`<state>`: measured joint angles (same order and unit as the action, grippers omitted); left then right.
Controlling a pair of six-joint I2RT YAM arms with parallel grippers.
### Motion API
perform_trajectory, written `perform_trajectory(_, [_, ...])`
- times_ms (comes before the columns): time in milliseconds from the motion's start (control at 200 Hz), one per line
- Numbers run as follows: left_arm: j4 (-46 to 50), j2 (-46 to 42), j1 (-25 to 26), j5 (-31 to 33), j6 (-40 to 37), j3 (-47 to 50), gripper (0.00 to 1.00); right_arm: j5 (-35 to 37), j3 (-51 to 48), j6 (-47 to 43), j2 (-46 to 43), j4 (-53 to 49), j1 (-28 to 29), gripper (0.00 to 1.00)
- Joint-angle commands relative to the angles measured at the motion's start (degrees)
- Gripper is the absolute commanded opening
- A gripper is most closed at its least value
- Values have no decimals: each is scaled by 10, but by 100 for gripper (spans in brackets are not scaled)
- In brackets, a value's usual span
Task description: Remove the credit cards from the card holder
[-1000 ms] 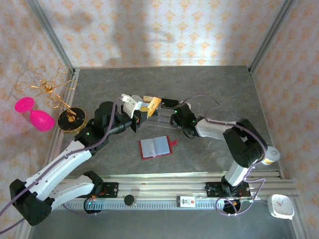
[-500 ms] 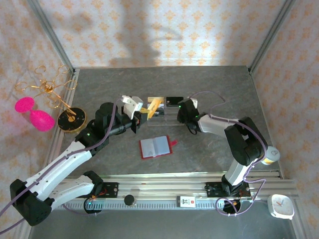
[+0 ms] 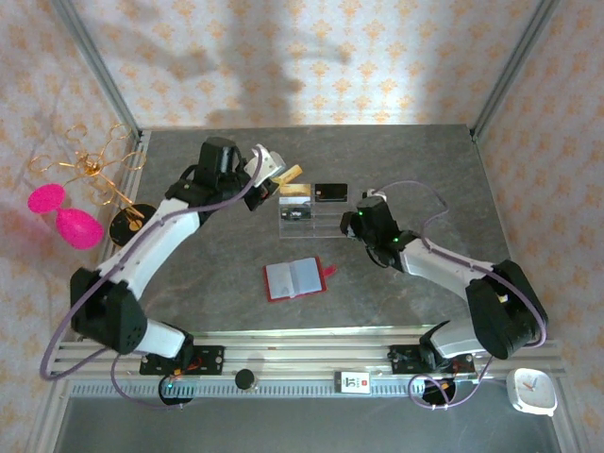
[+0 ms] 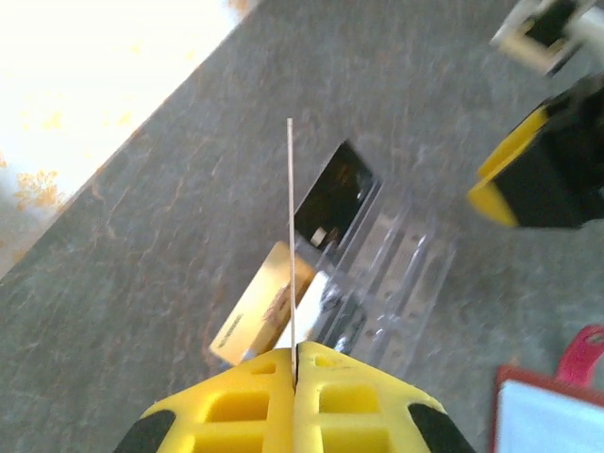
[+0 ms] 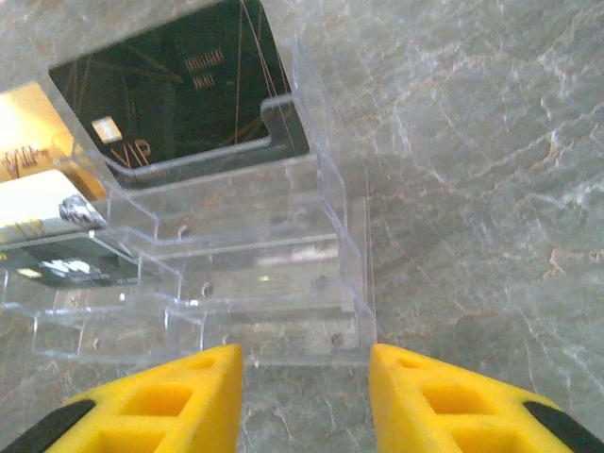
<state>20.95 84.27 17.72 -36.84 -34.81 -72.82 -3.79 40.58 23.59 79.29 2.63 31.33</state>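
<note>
My left gripper point(image 4: 294, 363) is clenched on 1 thin rectangular plastic card point(image 4: 291, 236), pinched at 1 end between both yellow fingers. The wrist view shows the card edge-on as a pale line standing straight out from the fingertips. From above, this gripper point(image 3: 276, 176) holds the card point(image 3: 290, 173), which looks tan there, in the air by the far left corner of the clear acrylic tiered stand point(image 3: 311, 222). The card touches nothing else.

My right gripper point(image 5: 302, 373) is partly open and grasps nothing. Its 2 yellow fingers point(image 5: 160, 396) stand apart just short of the stand's point(image 5: 236, 283) lowest step, without touching it. From above, this gripper point(image 3: 351, 225) sits just right of the stand.

In the stand, a glossy black card point(image 5: 189, 85) leans in the far tier on the right and a gold card point(image 5: 24, 142) on the left. Nearer on the left sit 1 whitish card point(image 5: 38, 212) and 1 darker card point(image 5: 80, 264).

The red folding wallet point(image 3: 294, 280) lies open and flat on the grey marbled table point(image 3: 189, 283). It is near of the stand and well apart from both grippers, with its red tab point(image 3: 328, 274) on the right. I cannot tell whether its grey-blue sleeves hold anything.
</note>
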Motion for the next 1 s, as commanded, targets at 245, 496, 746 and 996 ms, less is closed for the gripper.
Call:
perform_trajectory(245, [229,175,-3,-42,-257,-216,0,-12,-22,22,-24,-6,0,39])
perform_trajectory(496, [290,242,-8,-29,-335,-277,0,3,12,20,-17,-49,0,39])
perform_trajectory(746, [285,276,-24,-31,-357,-277,0,30,48,8,-3,-83,0,39])
perform_trajectory(996, [261,295,-29,-40,-358,-279,0,32,67,8,15,-88,-1,39])
